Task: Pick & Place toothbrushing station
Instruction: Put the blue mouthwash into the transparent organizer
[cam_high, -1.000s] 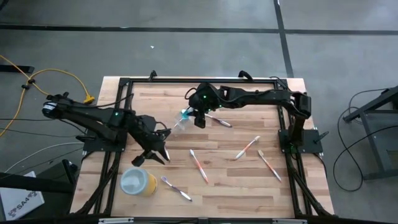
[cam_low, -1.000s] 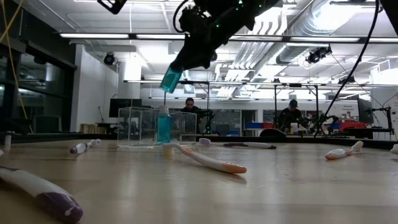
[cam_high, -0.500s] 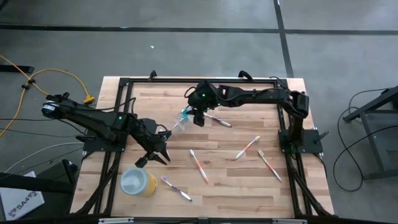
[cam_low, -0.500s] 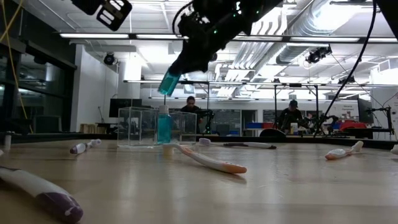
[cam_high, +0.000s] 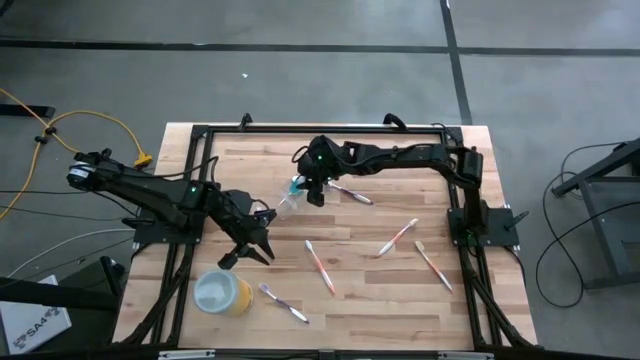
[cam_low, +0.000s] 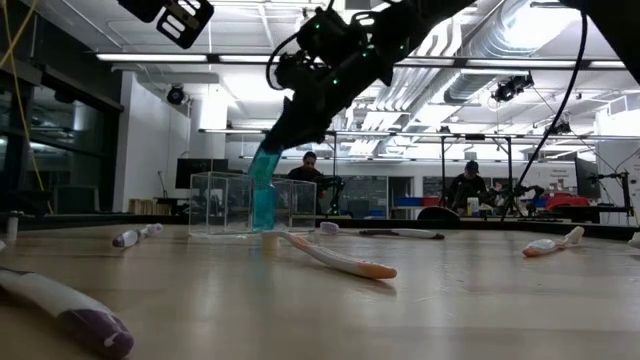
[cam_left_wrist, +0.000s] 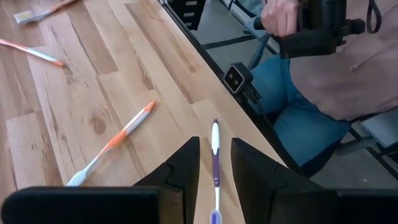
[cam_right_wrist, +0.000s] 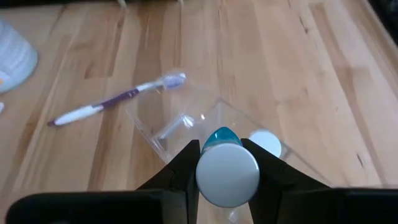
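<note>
My right gripper (cam_high: 313, 193) is above the clear cup (cam_high: 287, 204), shut on a blue tube (cam_low: 265, 168) with a white cap. The tube's lower end is down at the cup's rim. A second tube (cam_right_wrist: 264, 142) stands in the cup (cam_right_wrist: 186, 124). Several toothbrushes lie flat on the table: orange ones (cam_high: 318, 266) (cam_high: 397, 237), a purple one (cam_high: 283, 302) and others (cam_high: 432, 263) (cam_high: 350, 192). My left gripper (cam_high: 262, 247) hangs open above the table's left middle. The purple toothbrush (cam_left_wrist: 214, 168) shows on the table through the gap between its fingers. My right gripper pinches the tube between its two fingers (cam_right_wrist: 186, 163) near the cap end (cam_right_wrist: 227, 174), the cap facing back toward the wrist. The fingers slant down from the table's right. The blue body (cam_right_wrist: 219, 136) hangs tilted below them, over the cup.
A yellow cup (cam_high: 222, 292) with a pale top stands near the front left. A black frame (cam_high: 300, 128) runs round the table. A seated person (cam_left_wrist: 323, 68) is just beyond the near edge. The wood on the right between the loose toothbrushes is bare.
My right gripper has sunk toward the clear cup and slightly toward the table's left, still holding the tube. The tube's lower end has come down from well above the cup to its rim. My left gripper has dropped a little.
</note>
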